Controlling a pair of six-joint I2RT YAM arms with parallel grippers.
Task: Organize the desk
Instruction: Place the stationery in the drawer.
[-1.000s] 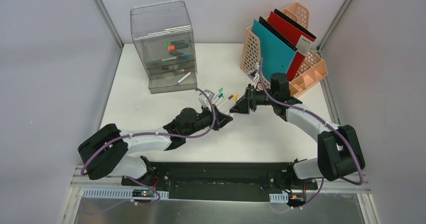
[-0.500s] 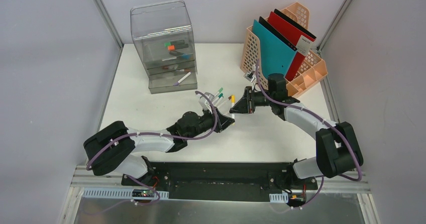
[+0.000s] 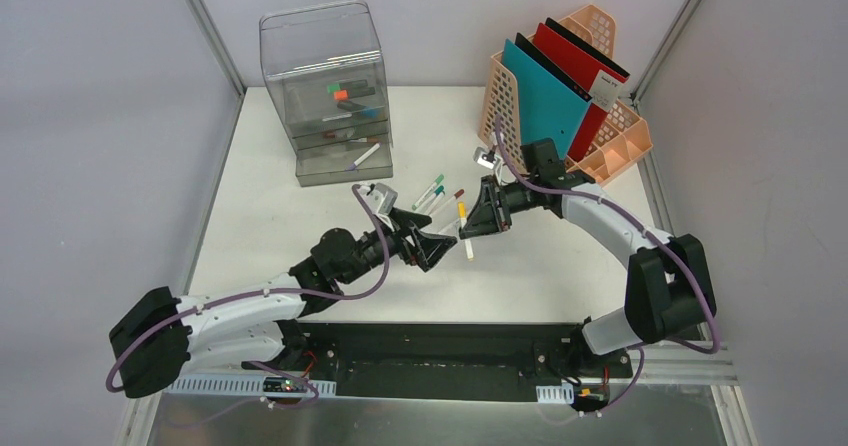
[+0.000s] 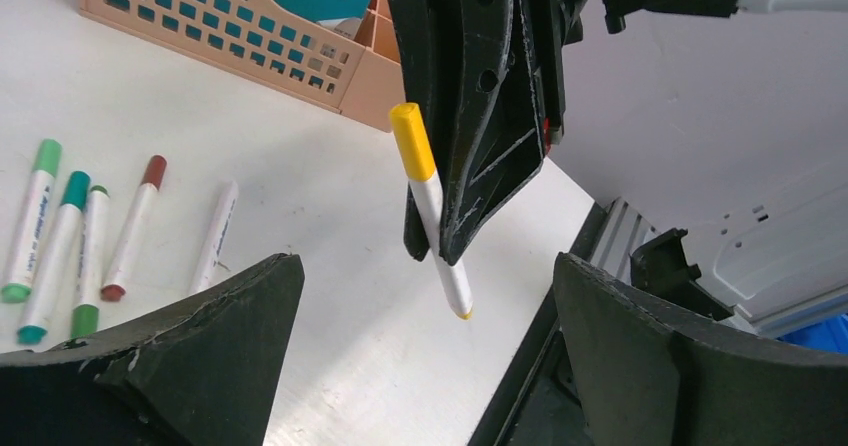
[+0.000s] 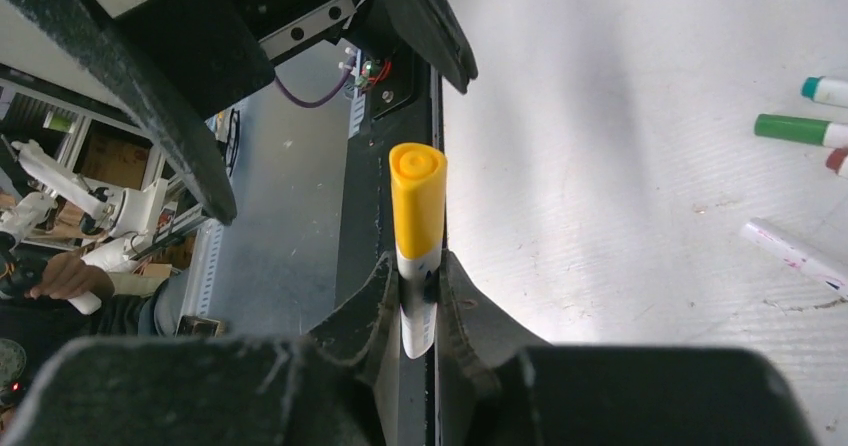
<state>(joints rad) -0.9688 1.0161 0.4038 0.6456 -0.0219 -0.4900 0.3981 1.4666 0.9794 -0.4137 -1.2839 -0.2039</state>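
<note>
Flat white rectangular table [image 3: 280,216] fills the middle of the top view, with a black and aluminium rail [image 3: 430,361] along its near edge. Right arm [image 3: 590,216] reaches in toward table centre; right jaws are clamped on a white marker with a yellow cap [image 4: 430,211], gripped mid-barrel, tilted, cap up, lower end free. Left arm [image 3: 250,301] stretches in from the near left; left jaws stand wide apart just beside the marker, not touching it, nothing between them. Loose capped markers, green, teal, brown and plain white [image 3: 437,194], lie side by side on the table just behind both jaws. Clear plastic drawer tower [image 3: 325,96] at the far left holds more small items. Peach plastic lattice file basket [image 3: 610,131] at the far right holds upright teal and red folders [image 3: 545,101].
</note>
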